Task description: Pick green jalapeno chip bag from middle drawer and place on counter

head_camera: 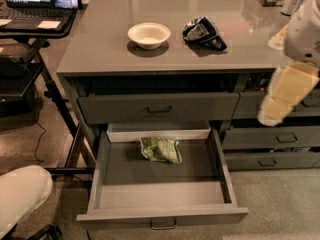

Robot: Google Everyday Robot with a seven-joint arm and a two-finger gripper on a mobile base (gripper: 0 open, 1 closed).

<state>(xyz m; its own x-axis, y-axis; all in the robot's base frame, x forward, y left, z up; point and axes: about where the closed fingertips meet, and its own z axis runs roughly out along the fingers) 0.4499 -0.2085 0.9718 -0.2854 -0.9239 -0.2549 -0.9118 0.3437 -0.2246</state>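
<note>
The green chip bag (161, 150) lies crumpled on the floor of the pulled-out middle drawer (160, 215), toward the drawer's back and just in front of a white tray (157, 132). The robot's gripper (272, 115) hangs to the right of the drawer and above it, well apart from the bag and holding nothing; it is fully open. Above the drawer, the counter (100, 39) carries a white bowl (148, 35) and a black-and-white snack bag (203, 33). The risk lies in the reach: the bag sits close under the closed drawer front (157, 108) above the open drawer, so a steep descent could clip it. A shallow pinch on wrinkled foil could also slip.
</note>
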